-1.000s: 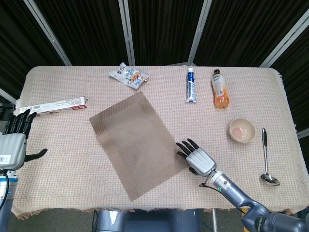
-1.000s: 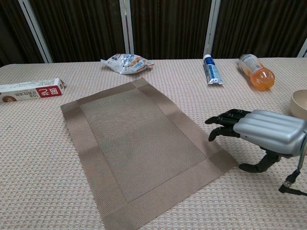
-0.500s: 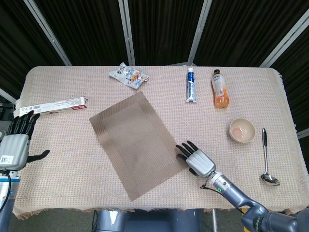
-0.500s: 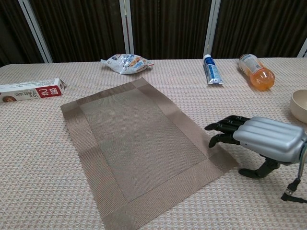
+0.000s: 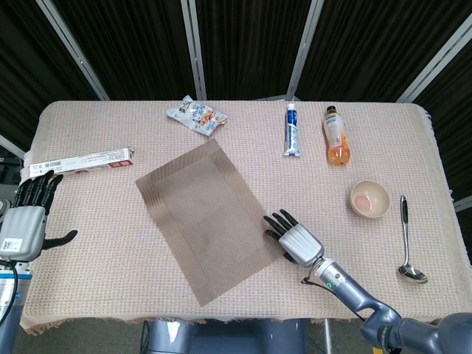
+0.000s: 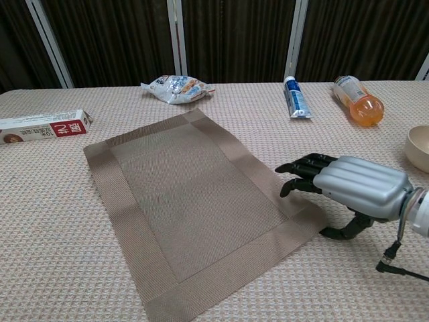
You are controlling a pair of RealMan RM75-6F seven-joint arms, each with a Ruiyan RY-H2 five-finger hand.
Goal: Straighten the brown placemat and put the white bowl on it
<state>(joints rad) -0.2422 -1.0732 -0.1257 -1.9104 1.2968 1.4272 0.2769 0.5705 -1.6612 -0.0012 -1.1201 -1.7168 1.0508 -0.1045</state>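
Chest view, nearest item: right robot hand [image 6: 358,194], fingers spread and extended, holding nothing, fingertips at the right long edge of the brown placemat [image 6: 194,208]; whether they press on the mat or only reach it cannot be told. Head view shows the same hand low on the surface [image 5: 110,258], just beside the mat's lower right edge.

Left robot hand [image 5: 28,217]: at the near left edge of the surface, fingers apart, empty, well apart from the mat.

Brown placemat: centre of the surface, lying flat but skewed, its long edges running diagonally to the surface edges. Status: not yet straightened.

White bowl [image 5: 369,198]: right side of the surface, upright, well apart from the mat, untouched. Status: not yet moved.

Spoon [image 5: 408,243]: just right of the bowl, lying along the surface edge.

Far row, left to right: long red-and-white box [image 5: 81,159]; snack packet [image 5: 196,116]; toothpaste tube [image 5: 292,130]; orange drink bottle [image 5: 335,136], lying on its side.

Progress, as judged: first step barely begun, with the right hand placed to turn the mat. Remaining: square the mat, fetch the bowl, set it on the mat.
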